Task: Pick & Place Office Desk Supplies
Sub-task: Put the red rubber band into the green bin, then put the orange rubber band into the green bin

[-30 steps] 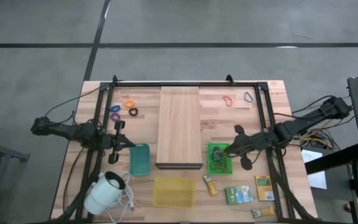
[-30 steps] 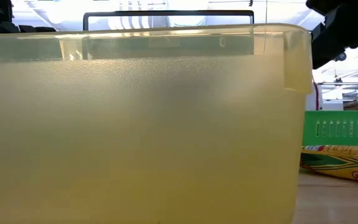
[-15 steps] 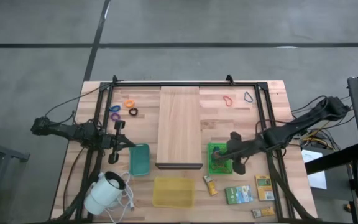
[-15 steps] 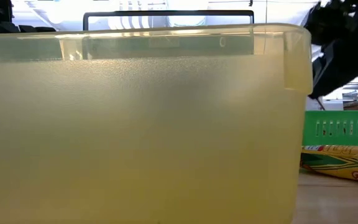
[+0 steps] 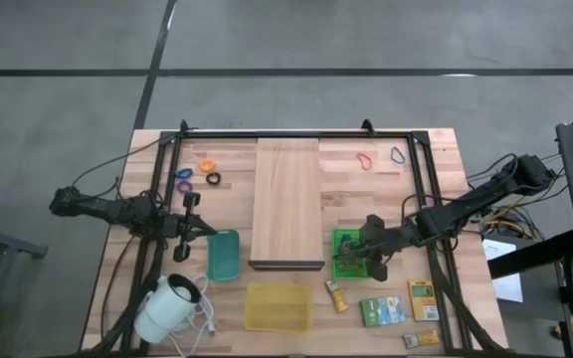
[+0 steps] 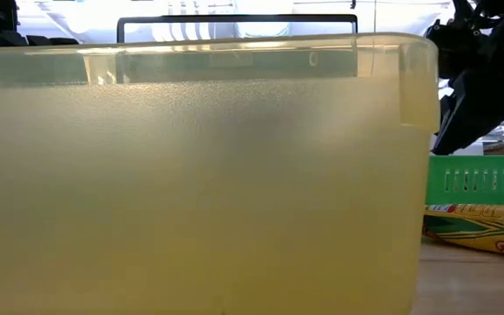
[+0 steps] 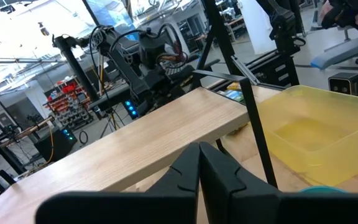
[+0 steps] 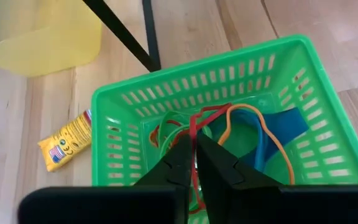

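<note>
My right gripper (image 8: 195, 140) reaches slanting down into the green basket (image 8: 123, 102), shut on a red rubber band. Orange, green and blue bands (image 8: 263, 134) lie on the basket's floor. In the high view this gripper (image 5: 352, 257) stands over the basket (image 5: 338, 239). Small rings (image 5: 206, 165) lie at the far left of the table, two band loops (image 5: 364, 159) at the far right. Yellow-green packets (image 5: 382, 311) lie near the front right. My left gripper (image 7: 199, 155) stays shut and level at the table's left (image 5: 205, 230), touching nothing. My right gripper pinches one strand of the red rubber band (image 8: 194, 126) between its two fingertips (image 8: 180, 152). The fingers come from above, slanting down into the basket. The rest of the band (image 8: 213, 109) lies slack on the basket's floor among the other bands.
A long wooden board (image 5: 287, 204) lies mid-table. A teal bin (image 5: 223, 255) and a yellow bin (image 5: 278, 304) sit near the front; the yellow bin (image 6: 199, 175) fills the low view. A white corded device (image 5: 170, 306) sits front left. A black frame (image 5: 296, 133) edges the table.
My right gripper has sunk toward the green basket and shifted a little toward the table's left and near edge, rolling about its own axis on the way. It now reaches into the basket.
</note>
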Robot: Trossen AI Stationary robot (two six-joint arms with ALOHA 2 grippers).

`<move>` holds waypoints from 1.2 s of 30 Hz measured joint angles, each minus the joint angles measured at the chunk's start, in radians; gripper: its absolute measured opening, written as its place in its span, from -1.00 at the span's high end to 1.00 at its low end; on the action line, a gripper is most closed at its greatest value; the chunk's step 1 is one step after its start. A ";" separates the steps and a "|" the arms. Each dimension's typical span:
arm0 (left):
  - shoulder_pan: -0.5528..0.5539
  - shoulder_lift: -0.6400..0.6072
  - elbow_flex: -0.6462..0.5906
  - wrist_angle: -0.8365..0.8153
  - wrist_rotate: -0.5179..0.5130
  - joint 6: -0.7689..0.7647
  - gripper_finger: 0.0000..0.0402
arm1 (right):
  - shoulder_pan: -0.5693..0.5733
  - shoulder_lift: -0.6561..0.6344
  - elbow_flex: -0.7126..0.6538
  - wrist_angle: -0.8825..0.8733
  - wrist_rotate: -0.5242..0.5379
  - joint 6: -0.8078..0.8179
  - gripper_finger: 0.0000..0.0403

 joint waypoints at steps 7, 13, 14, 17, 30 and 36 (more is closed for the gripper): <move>0.000 0.000 0.000 0.000 0.000 0.000 0.94 | 0.000 0.000 0.000 0.009 0.000 -0.010 0.55; 0.000 0.000 0.000 0.000 0.000 0.000 0.94 | 0.000 0.001 0.000 0.031 0.000 -0.018 0.29; 0.000 0.000 0.000 0.000 0.000 0.000 0.94 | 0.000 0.001 0.000 0.031 0.000 -0.030 0.25; 0.000 0.000 0.000 0.000 0.000 0.000 0.94 | 0.000 0.001 0.000 0.031 0.001 -0.069 0.18; -0.001 0.000 0.000 0.000 0.000 0.000 0.94 | -0.049 -0.101 0.042 -0.084 0.151 0.069 0.18; -0.001 0.000 0.000 0.000 0.000 0.000 0.94 | -0.181 -0.189 0.146 -0.300 0.188 0.070 0.19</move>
